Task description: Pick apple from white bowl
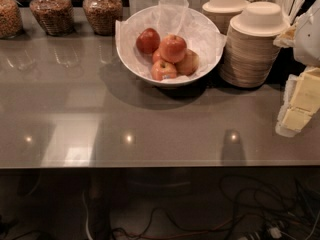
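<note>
**An office snack corner with a self-service counter**

A long grey surface (125,119) carries three glass jars (102,6) of dry snacks, a white bowl (134,64) lined with paper and filled with apples (172,48), and two tall stacks of disposable paper bowls (250,54), all set out for people to help themselves. Under the surface loose cables (240,204) lie tangled, which suits a workplace more than a home. The robot's claw (300,101) hangs at the right edge, over the surface.

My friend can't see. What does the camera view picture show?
A round white bowl lined with paper holds several red apples on a grey counter. The robot's gripper sits at the right edge, apart from the bowl.
</note>
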Controlling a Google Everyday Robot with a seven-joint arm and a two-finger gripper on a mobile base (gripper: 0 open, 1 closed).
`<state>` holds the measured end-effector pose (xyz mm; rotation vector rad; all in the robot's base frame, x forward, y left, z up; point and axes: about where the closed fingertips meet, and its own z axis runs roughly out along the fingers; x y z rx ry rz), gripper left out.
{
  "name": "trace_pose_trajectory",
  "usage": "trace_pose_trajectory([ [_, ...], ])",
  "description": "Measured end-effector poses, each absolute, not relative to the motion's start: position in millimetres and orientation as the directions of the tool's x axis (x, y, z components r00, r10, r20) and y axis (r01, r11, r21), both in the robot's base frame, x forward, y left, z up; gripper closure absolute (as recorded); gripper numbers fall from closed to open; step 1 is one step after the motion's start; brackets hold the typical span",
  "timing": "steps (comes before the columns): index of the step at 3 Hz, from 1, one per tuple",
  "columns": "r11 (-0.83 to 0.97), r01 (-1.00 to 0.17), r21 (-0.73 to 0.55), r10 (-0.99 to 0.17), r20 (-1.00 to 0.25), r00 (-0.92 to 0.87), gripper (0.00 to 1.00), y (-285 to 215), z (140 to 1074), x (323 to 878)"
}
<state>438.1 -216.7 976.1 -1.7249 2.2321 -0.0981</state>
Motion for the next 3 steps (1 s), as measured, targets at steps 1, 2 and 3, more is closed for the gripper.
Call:
trace_pose_trajectory([
  [1, 0.270, -0.931, -0.245, -0.953, -0.207, -0.222, 0.00, -217.0, 976.6, 438.2],
  [2, 0.270, -0.931, -0.245, -0.953, -0.207, -0.222, 0.00, -237.9, 1003.5, 444.5],
  [3, 0.270, -0.931, -0.245, -0.953, -0.207, -0.222, 0.00, -244.8, 1012.5, 446.6],
])
